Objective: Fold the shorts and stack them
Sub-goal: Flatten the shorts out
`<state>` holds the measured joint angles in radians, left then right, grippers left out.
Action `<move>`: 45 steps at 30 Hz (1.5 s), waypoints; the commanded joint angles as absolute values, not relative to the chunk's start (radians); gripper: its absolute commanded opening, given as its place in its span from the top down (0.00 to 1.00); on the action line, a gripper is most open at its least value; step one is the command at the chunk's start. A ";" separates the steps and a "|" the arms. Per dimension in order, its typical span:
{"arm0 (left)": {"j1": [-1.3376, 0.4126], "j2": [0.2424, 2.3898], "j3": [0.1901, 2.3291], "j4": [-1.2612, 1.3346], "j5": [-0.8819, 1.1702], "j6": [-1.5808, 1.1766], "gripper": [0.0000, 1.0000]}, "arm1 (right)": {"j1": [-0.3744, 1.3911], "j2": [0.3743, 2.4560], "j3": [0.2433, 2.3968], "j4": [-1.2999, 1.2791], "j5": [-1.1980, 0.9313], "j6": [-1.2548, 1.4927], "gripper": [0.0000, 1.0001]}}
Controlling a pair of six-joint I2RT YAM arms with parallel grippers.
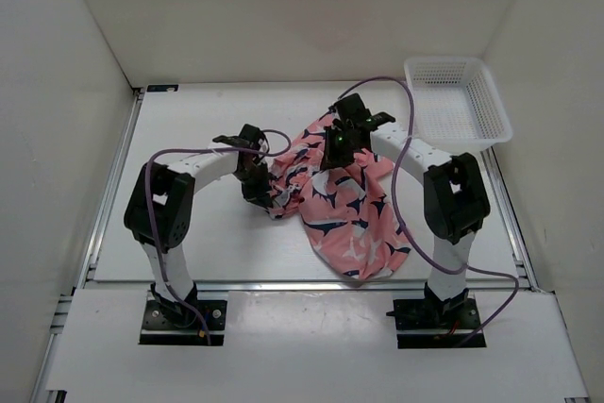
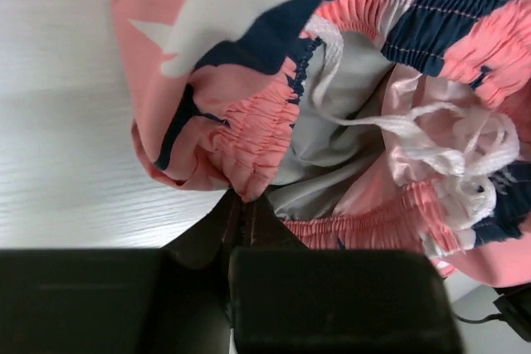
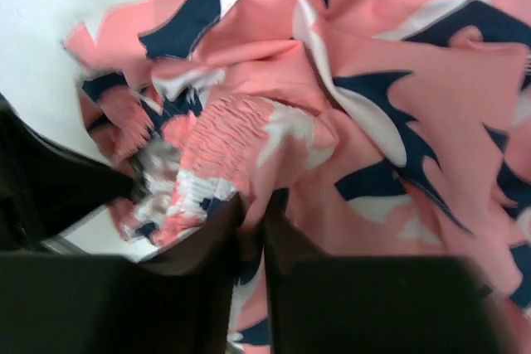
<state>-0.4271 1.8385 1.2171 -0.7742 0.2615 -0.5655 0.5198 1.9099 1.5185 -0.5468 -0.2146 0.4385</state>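
The coral-pink shorts (image 1: 349,209) with navy-and-white shark shapes lie bunched in the middle of the table, between my two arms. My left gripper (image 1: 257,186) is shut on the elastic waistband at the shorts' left edge; the left wrist view shows the shorts (image 2: 249,130) pinched at the fingertips of that gripper (image 2: 245,199), with the white drawstring (image 2: 452,143) and grey lining open beside it. My right gripper (image 1: 338,146) is shut on a fold of the shorts (image 3: 365,97) near their middle; the right wrist view shows fabric clamped between that gripper's (image 3: 259,209) fingers.
A white plastic mesh basket (image 1: 457,101) stands at the back right of the table, tilted at the corner. White walls close in the table on the left, back and right. Purple cables loop from both arms over the shorts.
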 commanded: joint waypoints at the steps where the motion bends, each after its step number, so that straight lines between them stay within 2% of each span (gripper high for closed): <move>1: -0.387 1.783 1.229 -0.752 0.284 -0.565 0.90 | 0.531 1.908 1.554 -0.506 -0.231 0.469 1.00; 6: -0.302 1.735 1.415 -0.886 0.259 -0.523 0.90 | 0.506 1.908 1.753 -0.549 -0.183 0.417 1.00; 11: -0.161 1.726 1.920 -1.093 0.249 -0.465 0.90 | 0.470 1.973 2.243 -0.644 -0.227 0.338 1.00; 14: -0.092 1.694 2.151 -1.134 0.288 -0.456 0.90 | 0.459 1.974 2.423 -0.644 -0.283 0.292 1.00; 15: -0.080 1.677 2.180 -1.134 0.331 -0.456 0.90 | 0.459 1.958 2.424 -0.628 -0.294 0.269 1.00; 17: -0.071 1.591 2.175 -1.093 0.360 -0.456 0.90 | 0.459 1.853 2.346 -0.535 -0.295 0.215 1.00; 19: -0.071 1.471 2.103 -1.042 0.379 -0.456 0.90 | 0.459 1.697 2.087 -0.433 -0.264 0.168 1.00; 21: -0.097 1.392 1.952 -0.991 0.388 -0.446 0.90 | 0.468 1.593 1.905 -0.325 -0.209 0.129 1.00; 23: -0.156 1.281 1.749 -0.957 0.405 -0.446 0.90 | 0.480 1.435 1.615 -0.260 -0.108 0.083 1.00; 24: -0.184 1.246 1.668 -0.907 0.435 -0.446 0.90 | 0.489 1.333 1.514 -0.241 -0.004 0.083 1.00; 25: -0.255 1.188 1.588 -0.878 0.436 -0.466 0.88 | 0.489 1.284 1.417 -0.226 0.059 0.083 0.91; 26: -0.293 1.165 1.439 -0.852 0.436 -0.509 0.72 | 0.489 1.244 1.240 -0.216 0.130 0.083 0.78; 27: -0.328 1.149 1.367 -0.826 0.436 -0.534 0.51 | 0.489 1.183 1.164 -0.216 0.203 0.103 0.38; 28: -0.362 1.140 1.306 -0.781 0.436 -0.558 0.32 | 0.470 1.163 1.102 -0.216 0.294 0.123 0.10; 29: -0.412 1.140 1.229 -0.781 0.417 -0.578 0.09 | 0.454 1.149 1.054 -0.235 0.317 0.153 0.00; 33: -0.428 1.184 1.244 -0.772 0.351 -0.594 0.08 | 0.364 1.094 0.969 -0.334 0.318 0.281 0.00; 35: -0.385 1.184 1.279 -0.793 0.289 -0.594 0.27 | 0.351 1.069 0.960 -0.359 0.278 0.322 0.25; 36: -0.364 1.184 1.304 -0.814 0.270 -0.585 0.38 | 0.351 1.069 0.960 -0.391 0.261 0.339 0.42; 37: -0.344 1.184 1.313 -0.827 0.247 -0.575 0.50 | 0.351 1.069 0.974 -0.414 0.261 0.362 0.76; 38: -0.321 1.196 1.322 -0.848 0.198 -0.575 0.72 | 0.360 1.069 0.988 -0.435 0.221 0.385 0.87; 39: -0.269 1.216 1.341 -0.877 0.171 -0.575 0.81 | 0.360 1.081 0.988 -0.457 0.191 0.434 0.98; 40: -0.241 1.230 1.341 -0.932 0.144 -0.575 0.88 | 0.360 1.081 0.988 -0.474 0.142 0.449 1.00; 42: -0.190 1.270 1.322 -0.945 0.143 -0.575 0.90 | 0.370 1.109 0.979 -0.485 0.049 0.481 1.00; 43: -0.174 1.284 1.292 -0.945 0.158 -0.575 0.90 | 0.379 1.120 0.963 -0.485 -0.033 0.533 0.93; 44: -0.173 1.299 1.276 -0.945 0.169 -0.575 0.90 | 0.390 1.155 0.963 -0.470 -0.079 0.549 0.74; 45: -0.173 1.331 1.260 -0.931 0.204 -0.575 0.90 | 0.399 1.181 0.963 -0.469 -0.106 0.561 0.65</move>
